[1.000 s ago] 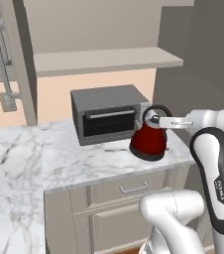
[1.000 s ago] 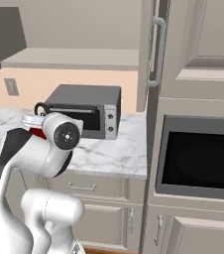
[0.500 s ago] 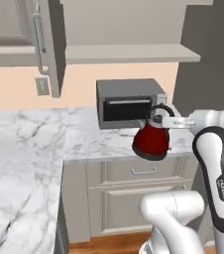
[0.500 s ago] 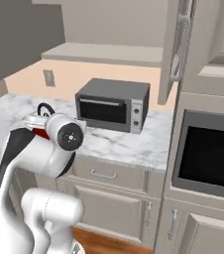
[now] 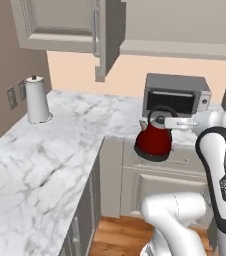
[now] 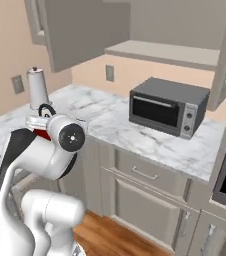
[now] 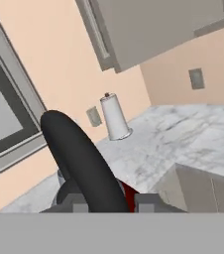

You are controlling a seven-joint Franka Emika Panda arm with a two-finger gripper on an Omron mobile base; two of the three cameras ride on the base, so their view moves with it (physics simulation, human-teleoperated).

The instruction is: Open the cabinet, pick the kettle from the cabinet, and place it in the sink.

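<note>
I am holding the kettle point(image 5: 154, 141) by its black handle point(image 7: 84, 163), with my gripper point(image 5: 171, 123) pinched on it, I think, though my fingertips are mostly hidden. The kettle hangs in the air in front of the counter point(image 5: 55, 150), near the toaster oven point(image 5: 177, 95). The cabinet point(image 5: 101, 37) is open, so that part is done. What is left is putting the kettle in the sink.

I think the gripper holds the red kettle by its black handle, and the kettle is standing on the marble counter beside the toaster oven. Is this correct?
Not quite. The gripper does hold the red kettle by its black handle, but the left base view shows the kettle hanging in the air in front of the counter edge and the toaster oven, not standing on the marble.
</note>
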